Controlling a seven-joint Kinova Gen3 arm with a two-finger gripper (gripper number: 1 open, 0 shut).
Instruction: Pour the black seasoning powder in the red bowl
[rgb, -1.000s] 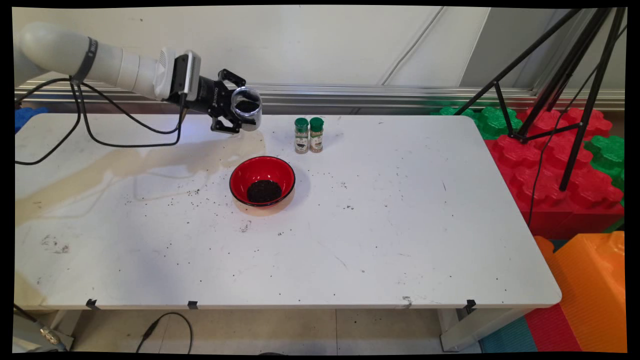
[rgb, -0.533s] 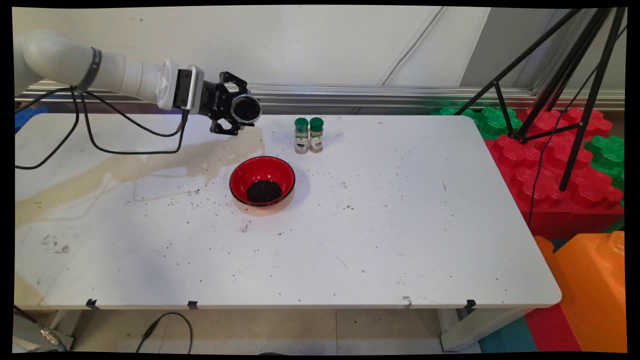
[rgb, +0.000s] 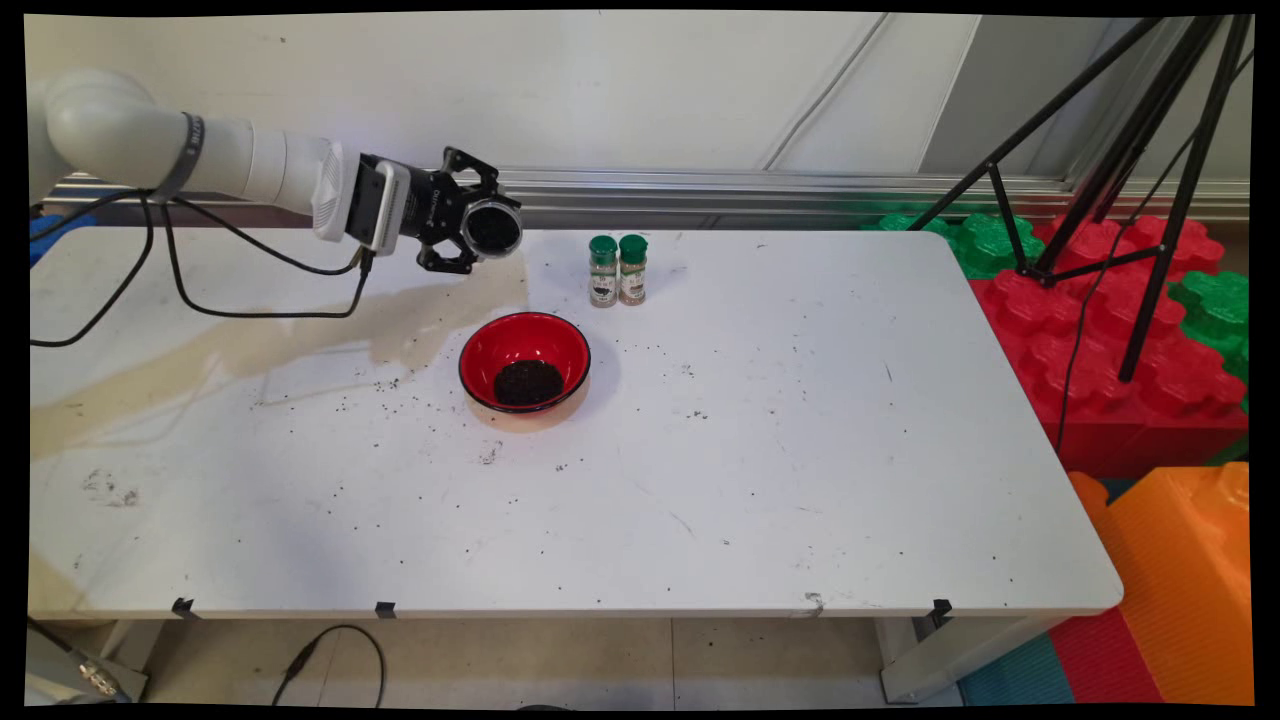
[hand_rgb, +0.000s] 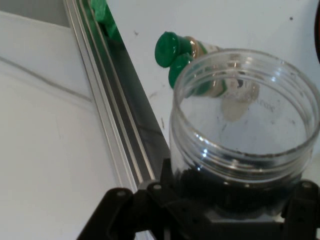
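One camera stands above the worktop's (rgb: 700, 480) near edge, facing the back wall. The other rides the hand, close up. Both catch the green-capped spice jars (rgb: 617, 270) (hand_rgb: 175, 55).

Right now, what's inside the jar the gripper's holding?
The clear jar holds a dark granular layer against its base; the rest is empty. The gripper hides the base's outside.

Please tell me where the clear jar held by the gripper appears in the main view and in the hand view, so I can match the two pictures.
Main view: the clear jar is at upper left, lying sideways in the gripper, mouth facing the camera.
Hand view: the jar fills the lower right, dark grains at its bottom.
Shared landmark: the two green-capped spice bottles.
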